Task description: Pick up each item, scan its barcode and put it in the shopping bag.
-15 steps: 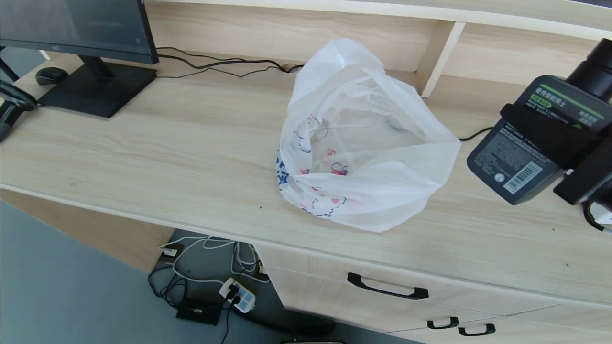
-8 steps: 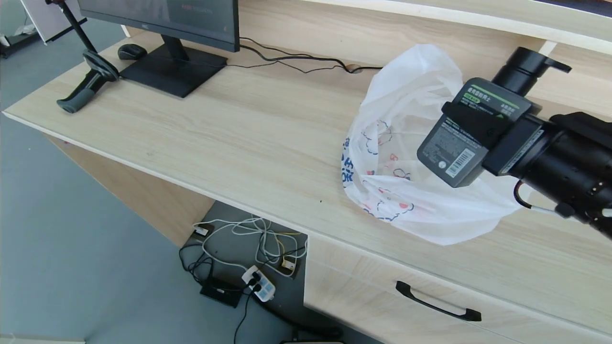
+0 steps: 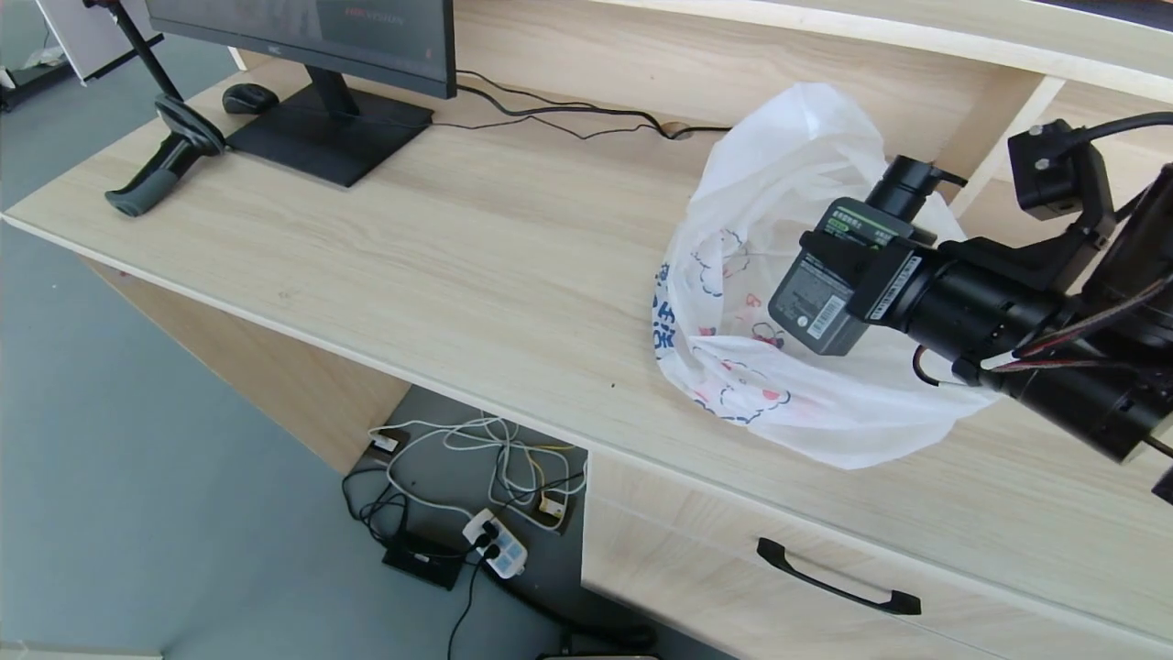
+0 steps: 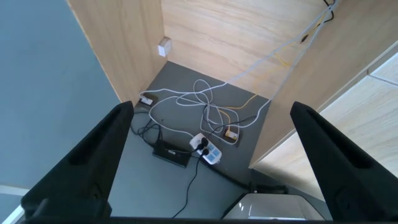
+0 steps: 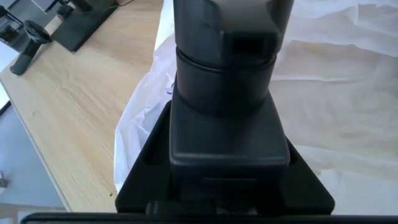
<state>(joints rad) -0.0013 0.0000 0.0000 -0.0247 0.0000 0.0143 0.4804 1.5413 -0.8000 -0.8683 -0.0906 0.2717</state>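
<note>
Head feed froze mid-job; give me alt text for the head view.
The right gripper holds a dark pump bottle, barcode label facing the camera, over the open mouth of the white shopping bag on the wooden desk. A handheld barcode scanner lies at the desk's far left, beside a monitor.

The shopping bag (image 3: 779, 156) sits on the tabletop (image 3: 458, 238) toward its right end, midway between the front and back edges. The right hand (image 3: 852, 275) holds the bottle (image 3: 820, 293) over the bag's mouth. The monitor (image 3: 302, 27) stands at the back left corner, with the mouse (image 3: 249, 97) beside its foot and the scanner (image 3: 160, 165) at the left edge. A power strip (image 3: 495, 543) lies on the floor under the tabletop, left of the drawers (image 3: 838, 577); the left hand (image 4: 211, 112) hangs above that floor.
</note>
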